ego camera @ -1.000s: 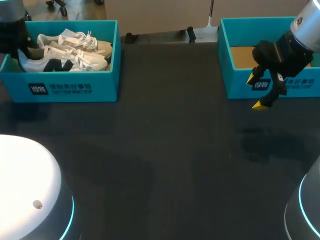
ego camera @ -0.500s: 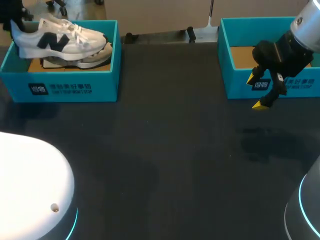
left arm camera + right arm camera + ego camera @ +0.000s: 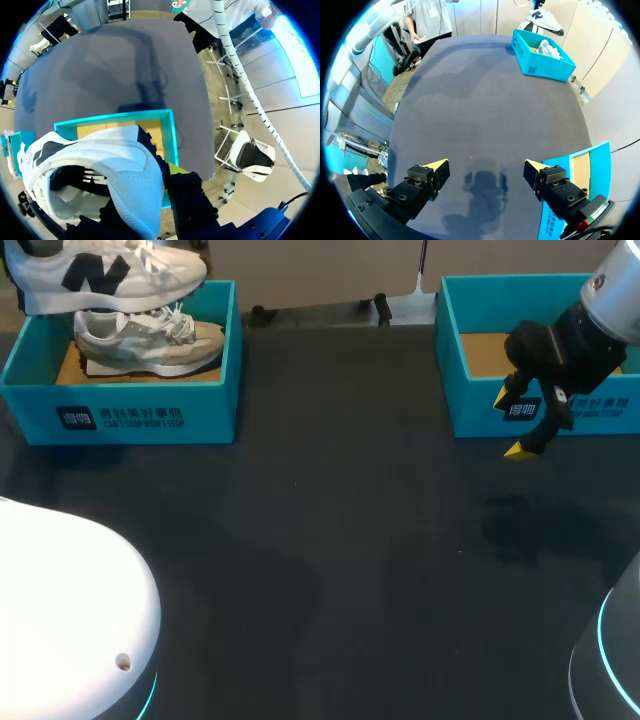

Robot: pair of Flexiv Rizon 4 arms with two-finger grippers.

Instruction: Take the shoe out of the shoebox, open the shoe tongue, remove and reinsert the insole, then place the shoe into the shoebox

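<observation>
A white sneaker with dark side marks (image 3: pixel 105 268) hangs above the left teal shoebox (image 3: pixel 145 415), clear of its rim. My left gripper (image 3: pixel 150 200) is shut on the sneaker's heel collar (image 3: pixel 125 185); under it lies the box's cardboard floor (image 3: pixel 150 130). A second white sneaker (image 3: pixel 150 342) lies inside that box. My right gripper (image 3: pixel 512 424) hangs open and empty over the table in front of the right teal shoebox (image 3: pixel 450 390). In the right wrist view its fingers (image 3: pixel 485 167) stand wide apart above bare cloth, with the lifted sneaker (image 3: pixel 545 20) far ahead.
The right shoebox (image 3: pixel 580 175) shows only its cardboard floor and sits beside my right gripper. The black table cloth (image 3: pixel 320 540) stretches between the two boxes. The dark feet of a stand show on the floor past the table's far edge.
The left gripper has lifted the sneaker up out of the left shoebox, uncovering the second sneaker beneath. The right arm has not moved.
</observation>
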